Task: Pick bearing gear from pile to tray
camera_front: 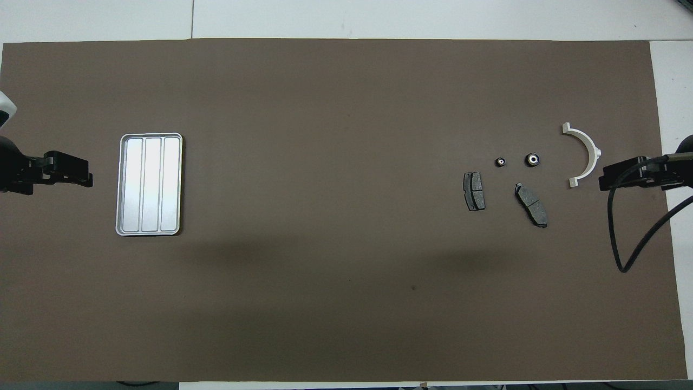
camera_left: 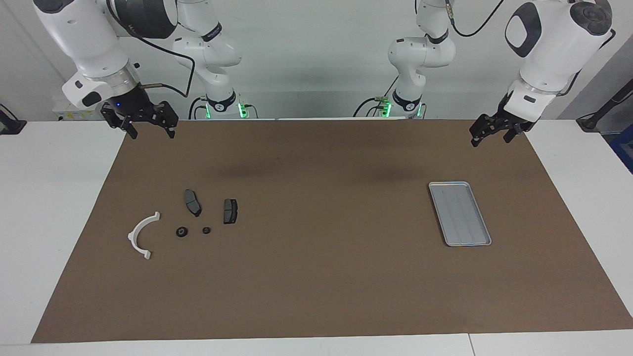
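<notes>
Nearest the camera in the facing view, a brown mat (camera_left: 316,277) covers the tabletop (camera_left: 49,207). Both arms wait with their claws raised over the mat's edge nearest the robots, one at each end.

Below the right claw (camera_left: 147,127), whose fingers stand apart and hold nothing, lies the pile. A white arc (camera_left: 143,234) lies outermost, toward the right arm's end. Beside it sit two small black round gears, the larger gear (camera_left: 182,232) closer to the arc and the smaller gear (camera_left: 206,230) just past it, apart from each other. Two dark brake pads lie closer to the robots than the gears: one pad (camera_left: 192,202) tilted, the other pad (camera_left: 230,211) upright. None of these pieces touch.

Well apart, below the left claw (camera_left: 491,133), lies the tray (camera_left: 459,213), bare inside. That claw's fingers are apart too, gripping nothing.
</notes>
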{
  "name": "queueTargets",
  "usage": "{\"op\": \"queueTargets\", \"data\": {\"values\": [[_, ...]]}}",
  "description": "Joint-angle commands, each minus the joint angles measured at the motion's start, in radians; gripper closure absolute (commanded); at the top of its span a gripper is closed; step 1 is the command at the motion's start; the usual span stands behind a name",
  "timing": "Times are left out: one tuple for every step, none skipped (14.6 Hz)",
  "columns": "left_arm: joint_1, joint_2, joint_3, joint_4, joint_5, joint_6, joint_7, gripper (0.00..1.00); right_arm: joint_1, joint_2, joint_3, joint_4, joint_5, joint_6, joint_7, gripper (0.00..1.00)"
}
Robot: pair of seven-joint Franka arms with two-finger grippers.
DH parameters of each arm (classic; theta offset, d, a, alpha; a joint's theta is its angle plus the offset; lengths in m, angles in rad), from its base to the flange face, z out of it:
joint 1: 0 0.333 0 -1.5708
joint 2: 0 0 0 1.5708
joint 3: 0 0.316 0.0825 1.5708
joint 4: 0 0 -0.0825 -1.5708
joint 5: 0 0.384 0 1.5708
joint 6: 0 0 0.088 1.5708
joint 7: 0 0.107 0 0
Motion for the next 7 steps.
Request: {"op": "queueTargets", "data": {"values": [[-0.009, -0.003, 0.013, 0.005, -0.010, -0.011, 0.002, 0.00, -0.014, -0.020, 0.005, -0.024, 0.006, 0.014, -0.010, 0.00], [-0.008, -0.001, 0.014, 0.005, -0.013, -0.011, 0.002, 0.00, -0.014, -0.018, 0.002, -0.019, 0.006, 0.005, -0.015, 0.00], [-0.008, -0.001, 0.016, 0.005, -0.018, -0.008, 0.002, 0.00, -0.012, -0.021, 0.002, -0.025, 0.006, 0.016, -0.018, 0.00], [-0.009, -0.001, 0.016, 0.005, -0.018, -0.006, 0.002, 0.00, -0.014, -0.021, 0.002, -0.030, 0.005, 0.019, -0.051, 0.00], [-0.009, -0.003, 0.016, 0.002, -0.018, -0.006, 0.002, 0.00, -0.012, -0.021, 0.000, -0.042, 0.005, 0.037, -0.125, 0.00], [-0.009, -0.003, 0.015, 0.002, -0.018, -0.006, 0.002, 0.00, -0.017, -0.015, 0.000, -0.065, 0.005, 0.090, -0.145, 0.00], [-0.009, -0.004, 0.013, -0.001, -0.018, -0.008, 0.002, 0.00, -0.040, 0.000, 0.000, -0.082, 0.005, 0.152, -0.138, 0.00]]}}
